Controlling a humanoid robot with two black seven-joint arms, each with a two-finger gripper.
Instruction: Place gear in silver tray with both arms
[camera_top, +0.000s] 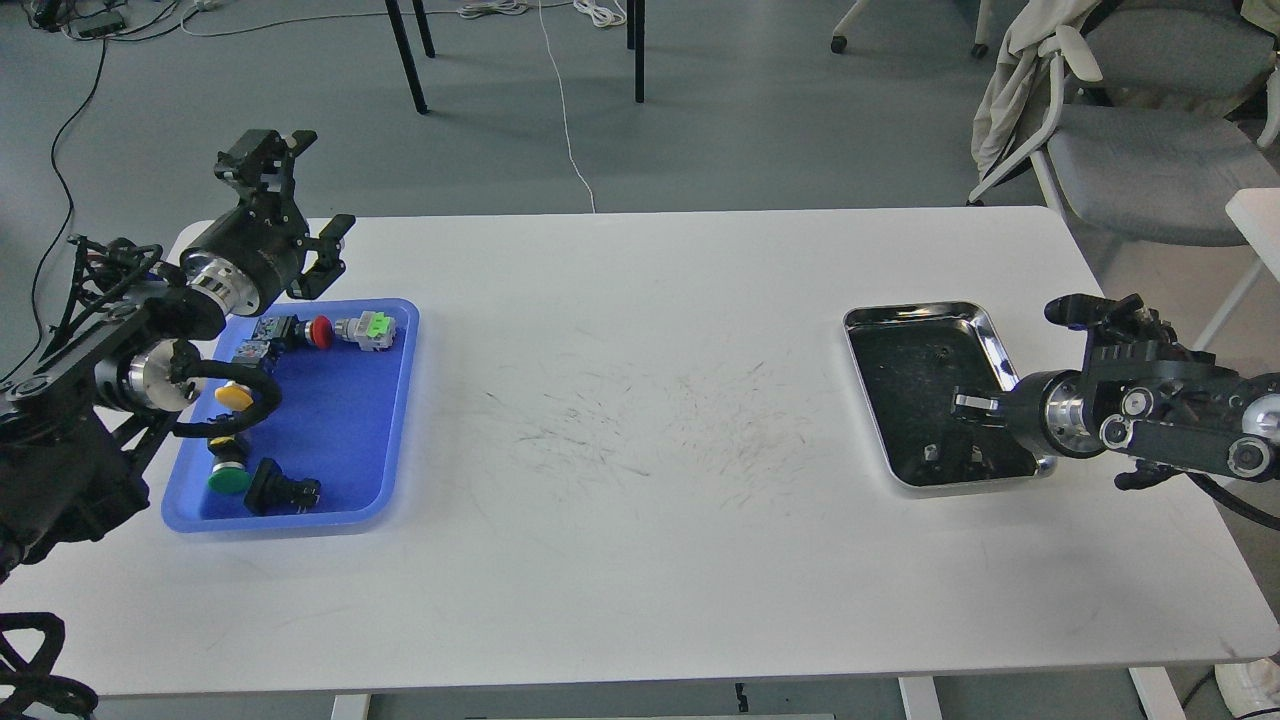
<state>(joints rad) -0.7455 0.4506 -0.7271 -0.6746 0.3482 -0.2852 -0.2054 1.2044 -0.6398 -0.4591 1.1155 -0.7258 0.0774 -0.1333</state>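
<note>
The silver tray (915, 311) lies on the right side of the white table, and its dark floor holds only a small speck. My right gripper (966, 405) reaches in from the right, low over the tray's near right part. It is dark and seen almost end-on, so its fingers cannot be told apart. My left gripper (300, 195) is wide open and empty, raised over the table's far left corner just behind the blue tray (396, 440). The gear lies in the blue tray: a red button (320, 331), a green-grey part (368, 328), a yellow button (232, 395), a green button (229, 479) and a black part (283, 490).
The white table (620, 560) has scuff marks at its middle. A grey office chair (1140, 150) with cloth over it stands beyond the far right corner. Black table legs and cables are on the floor behind.
</note>
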